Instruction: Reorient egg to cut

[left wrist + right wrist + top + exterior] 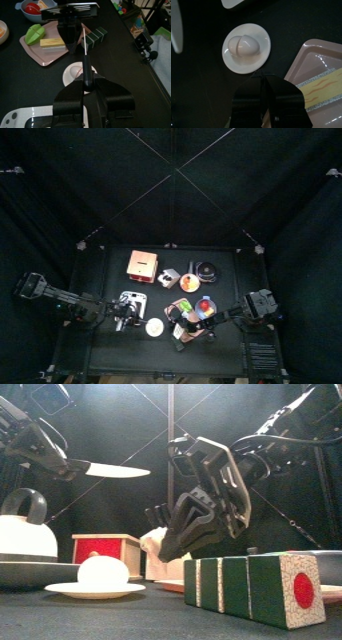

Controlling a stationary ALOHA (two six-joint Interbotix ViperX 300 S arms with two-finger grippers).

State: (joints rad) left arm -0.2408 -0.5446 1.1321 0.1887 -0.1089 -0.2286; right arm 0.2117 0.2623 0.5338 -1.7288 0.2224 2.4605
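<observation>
A white egg lies on a white saucer. It shows a seam line across its top. In the front view the egg sits low at the left front. My right gripper is shut and empty, its tip just above the saucer's rim beside the egg. It hangs above and to the right of the egg in the front view. My left gripper is shut on a knife. It holds the knife level, above and to the left of the egg, with the blade pointing to the right.
A pink tray holds a green piece and a layered yellow block. A green, white and red striped block stands at the front right. A white kettle and a red box stand at the left.
</observation>
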